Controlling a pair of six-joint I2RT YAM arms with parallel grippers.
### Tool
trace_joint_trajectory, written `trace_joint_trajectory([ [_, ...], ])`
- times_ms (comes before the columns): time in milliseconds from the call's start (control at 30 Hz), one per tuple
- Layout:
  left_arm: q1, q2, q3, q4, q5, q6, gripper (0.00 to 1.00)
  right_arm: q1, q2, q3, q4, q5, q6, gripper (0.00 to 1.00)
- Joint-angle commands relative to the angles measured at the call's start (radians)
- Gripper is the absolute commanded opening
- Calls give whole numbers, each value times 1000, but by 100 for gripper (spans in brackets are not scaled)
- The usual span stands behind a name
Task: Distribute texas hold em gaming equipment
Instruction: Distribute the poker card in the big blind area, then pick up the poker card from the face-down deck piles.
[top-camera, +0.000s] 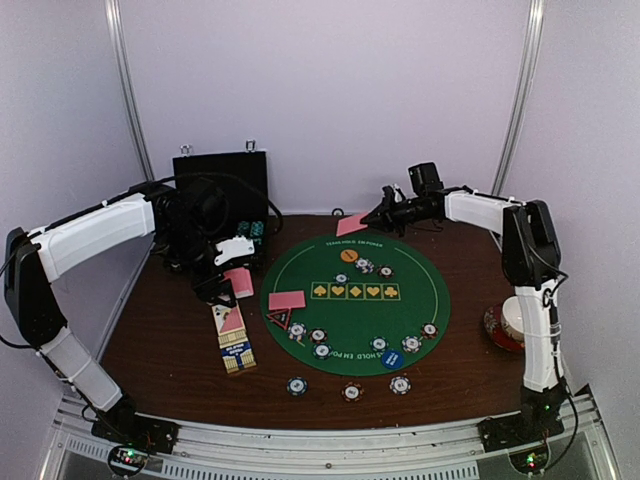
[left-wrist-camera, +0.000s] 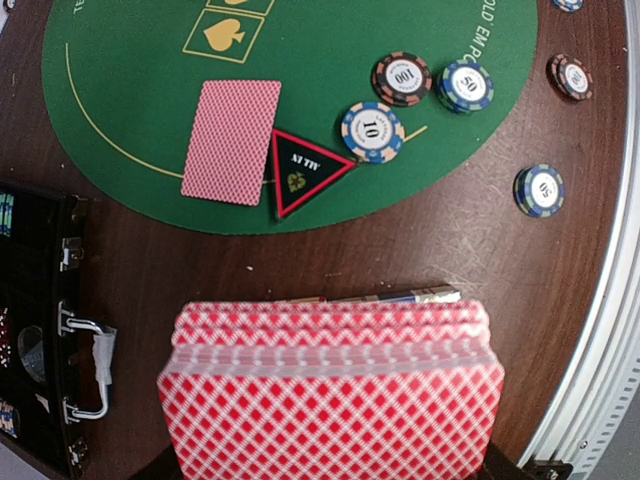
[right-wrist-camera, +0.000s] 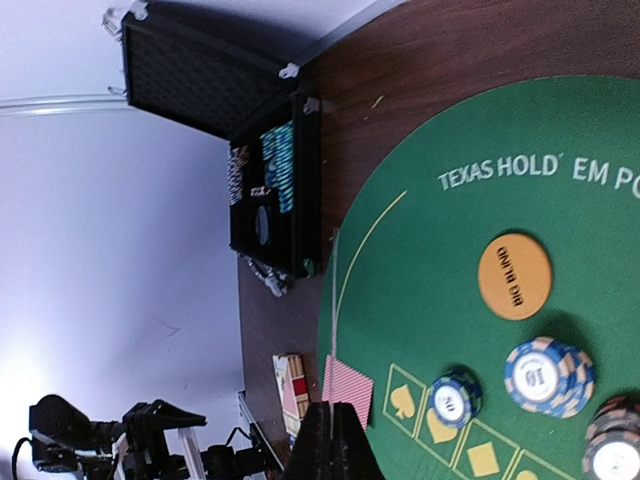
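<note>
Two grips: left tool (top-camera: 220, 285) on deck (left-wrist-camera: 330, 400) beside case (left-wrist-camera: 35, 330), right tool (right-wrist-camera: 333, 445) on card (top-camera: 352, 224).

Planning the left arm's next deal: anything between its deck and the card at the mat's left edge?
Nothing tall does. From the left wrist, a flat box edge peeks out just beyond the deck; past it only bare wood and felt reach the card. The black triangular marker lies close by its right edge.

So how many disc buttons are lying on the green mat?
2: the orange big blind button near the far edge of the green mat, and the blue button at its near edge beside the chips. None seems hidden.
</note>
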Motion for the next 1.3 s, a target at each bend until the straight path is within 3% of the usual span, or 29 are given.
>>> trace_joint_trajectory([
  [0, 2, 6, 31, -4, 27, -1, 21, -16, 111, 119, -106, 80, -79, 0],
  [333, 2, 2, 39, -14, 36, 2, 20, -23, 258, 256, -169, 203, -143, 2],
  [400, 2, 1, 42, -15, 37, 2, 20, -23, 265, 272, -194, 224, -166, 7],
  [600, 2, -6, 46, -25, 39, 2, 20, -20, 199, 296, -326, 326, -287, 39],
  [667, 2, -8, 47, -28, 36, 1, 20, -15, 148, 256, -316, 340, -321, 52],
  [767, 2, -8, 49, -28, 38, -1, 20, -5, 60, 196, -298, 337, -347, 64],
  [900, 2, -8, 58, -27, 47, -10, 20, 30, -84, 40, -233, 270, -321, 71],
  [1033, 2, -1, 68, -27, 54, -12, 20, 128, -242, -184, -62, 192, -232, 80],
  [1267, 2, 9, 79, -28, 63, -16, 19, 327, -398, -508, 258, 137, 5, 87],
])
